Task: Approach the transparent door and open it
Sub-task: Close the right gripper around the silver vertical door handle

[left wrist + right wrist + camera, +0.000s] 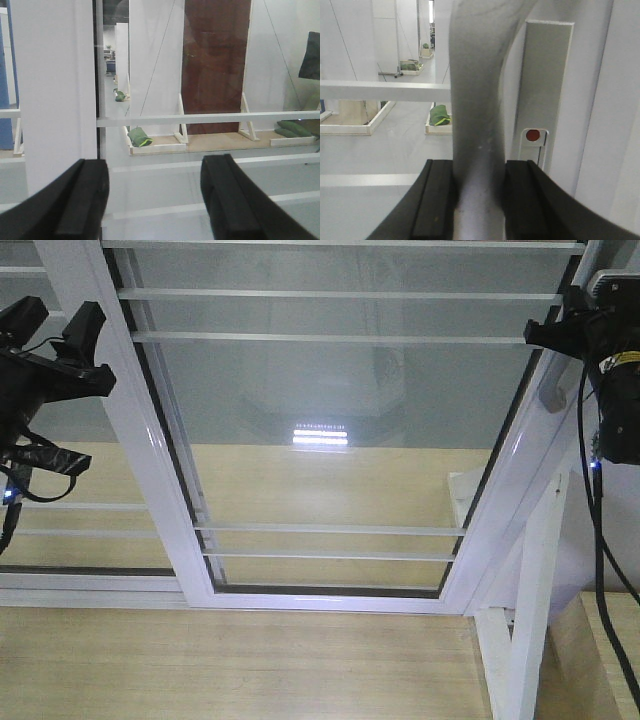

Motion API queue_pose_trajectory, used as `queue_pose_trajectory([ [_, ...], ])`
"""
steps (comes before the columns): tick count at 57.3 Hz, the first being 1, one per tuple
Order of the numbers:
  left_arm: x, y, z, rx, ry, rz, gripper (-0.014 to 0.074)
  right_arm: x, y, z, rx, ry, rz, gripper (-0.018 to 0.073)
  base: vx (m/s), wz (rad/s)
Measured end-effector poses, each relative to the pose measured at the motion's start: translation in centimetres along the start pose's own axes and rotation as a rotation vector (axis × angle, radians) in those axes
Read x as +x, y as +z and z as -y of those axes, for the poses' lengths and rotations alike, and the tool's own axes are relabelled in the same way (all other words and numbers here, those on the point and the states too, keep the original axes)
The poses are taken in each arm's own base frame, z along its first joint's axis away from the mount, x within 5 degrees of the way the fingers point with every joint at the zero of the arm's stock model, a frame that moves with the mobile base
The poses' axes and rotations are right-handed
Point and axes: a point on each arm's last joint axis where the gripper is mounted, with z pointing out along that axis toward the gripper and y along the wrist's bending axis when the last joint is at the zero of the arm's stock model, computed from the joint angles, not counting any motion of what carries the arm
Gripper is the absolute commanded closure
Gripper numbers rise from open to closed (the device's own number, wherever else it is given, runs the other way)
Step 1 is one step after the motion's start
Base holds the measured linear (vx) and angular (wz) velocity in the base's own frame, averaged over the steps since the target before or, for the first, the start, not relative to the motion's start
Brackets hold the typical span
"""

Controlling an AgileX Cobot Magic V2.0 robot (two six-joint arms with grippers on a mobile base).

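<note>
Door (pixel 330 420) position: directly ahead of me, filling the middle of the front view, clear glass in a white frame. Bars counted on it: three near the top, two near the bottom.

One curved grey handle (pixel 475 100) sits on the door's right stile. One lock plate (pixel 540 90) is mounted just beside the handle, and it carries one red dot (pixel 533 134).

Right hand (pixel 479 195): clenched on the handle. Its two black fingers (pixel 437 200) press against the handle, one on each side.

Left hand (pixel 155 200): released. Its two fingers (pixel 82 200) are spread apart with nothing between them, and they point at the glass. One white upright (pixel 55 90) stands ahead of the left finger. In the front view this hand is raised at the upper left, in front of a second glass panel (pixel 60 480) that adjoins the door's left stile.

One white post (pixel 530 580) with one slanted brace stands at the door's lower right, on the wooden floor (pixel 250 660).

Beyond the glass, the right wrist view shows green bags (pixel 439 115) lying on wooden bases. The left wrist view shows one brown board (pixel 217 65) standing upright.
</note>
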Motion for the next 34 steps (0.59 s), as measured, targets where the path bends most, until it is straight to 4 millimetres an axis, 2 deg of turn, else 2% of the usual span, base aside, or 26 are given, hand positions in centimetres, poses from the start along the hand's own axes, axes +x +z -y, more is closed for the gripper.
queue_pose_trajectory([
  [19,0.0,0.0,0.0,0.0,0.0,0.0,0.0074,0.01,0.01,0.0,-0.034,-0.009,0.0,0.03,0.0,0.0],
  [34,0.0,0.0,0.0,0.0,0.0,0.0,0.0074,0.01,0.0,-0.17,-0.064,0.021,0.0,0.0305,0.0,0.0],
])
